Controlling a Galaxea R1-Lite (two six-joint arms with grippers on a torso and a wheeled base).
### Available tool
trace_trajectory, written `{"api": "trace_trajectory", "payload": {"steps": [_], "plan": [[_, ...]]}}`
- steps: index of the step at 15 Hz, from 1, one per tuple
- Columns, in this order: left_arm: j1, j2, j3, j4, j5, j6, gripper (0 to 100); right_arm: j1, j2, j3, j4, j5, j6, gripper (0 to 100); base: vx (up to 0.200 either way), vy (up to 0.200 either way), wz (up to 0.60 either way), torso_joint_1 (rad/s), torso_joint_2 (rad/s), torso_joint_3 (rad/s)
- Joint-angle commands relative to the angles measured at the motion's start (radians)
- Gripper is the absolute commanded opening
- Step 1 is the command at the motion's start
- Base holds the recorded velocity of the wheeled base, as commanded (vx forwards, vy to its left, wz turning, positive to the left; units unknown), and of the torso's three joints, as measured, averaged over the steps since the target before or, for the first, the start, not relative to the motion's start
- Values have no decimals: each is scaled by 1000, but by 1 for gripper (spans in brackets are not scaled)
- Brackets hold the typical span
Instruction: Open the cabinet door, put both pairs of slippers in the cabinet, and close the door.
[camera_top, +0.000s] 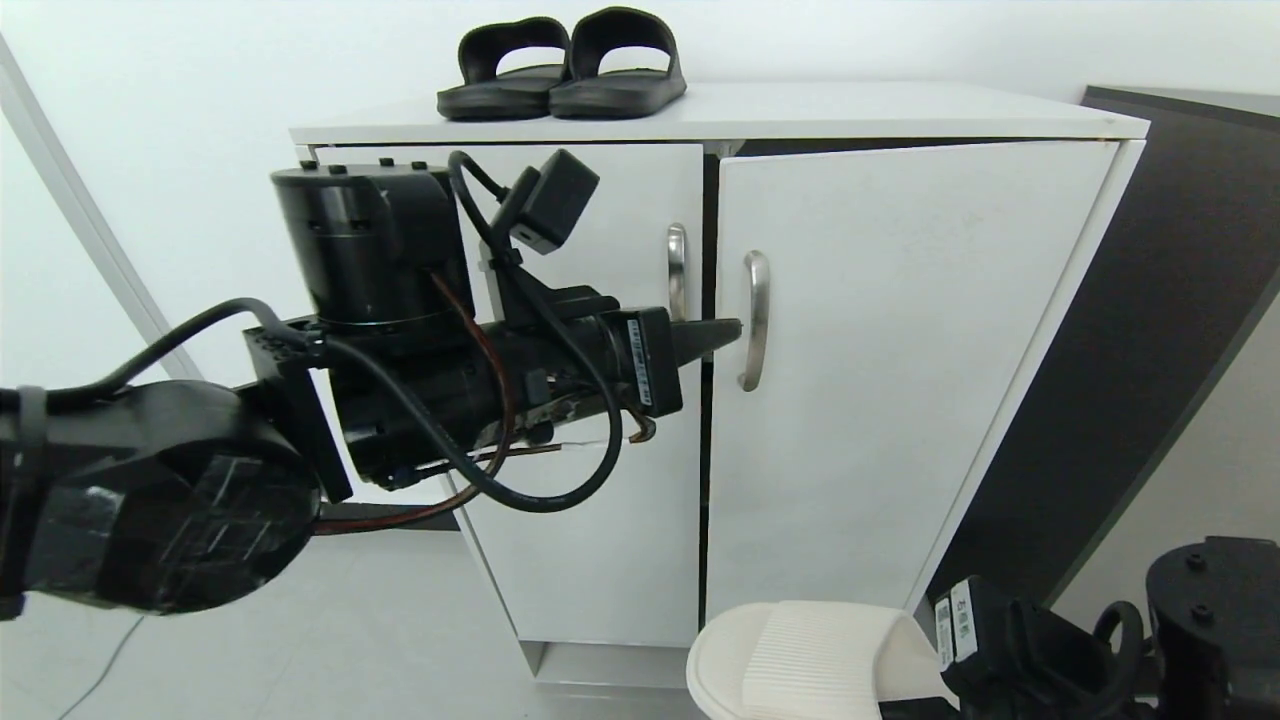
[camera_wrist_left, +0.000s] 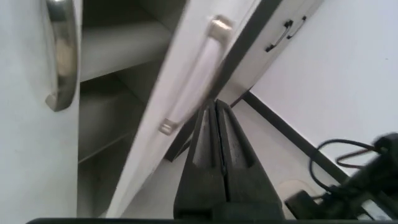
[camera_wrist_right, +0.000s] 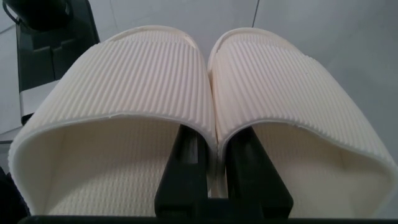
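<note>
A white two-door cabinet (camera_top: 900, 400) stands ahead, with a pair of black slippers (camera_top: 562, 68) on its top. The right door (camera_wrist_left: 186, 37) is ajar, and a shelf shows inside. My left gripper (camera_top: 725, 333) is shut, its tips (camera_wrist_left: 217, 115) just beside the right door's metal handle (camera_top: 755, 320). The left door's handle (camera_wrist_left: 59, 56) is beside it. Low at the front right, my right gripper (camera_wrist_right: 214, 162) is shut on a pair of white ribbed slippers (camera_top: 800, 660), pinching their two inner walls together.
A dark panel (camera_top: 1150, 350) runs along the cabinet's right side. Grey floor lies to the left of the cabinet and in front of it. Another white unit with black handles (camera_wrist_left: 286, 28) stands farther off in the left wrist view.
</note>
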Motion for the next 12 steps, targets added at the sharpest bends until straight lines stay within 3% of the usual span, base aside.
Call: {"api": "trace_trajectory", "payload": {"steps": [1, 5, 12], "plan": [[4, -61, 18, -2, -1, -2, 0, 2, -2, 0, -2, -1, 0, 0, 0, 0, 0, 0, 0, 0], [62, -47, 3, -2, -7, -8, 0, 2, 4, 6, -29, -1, -2, 0, 0, 0, 0, 0, 0, 0], [98, 120, -175, -2, -1, -20, 0, 20, 6, 9, -31, -5, -43, 0, 0, 0, 0, 0, 0, 0]]}}
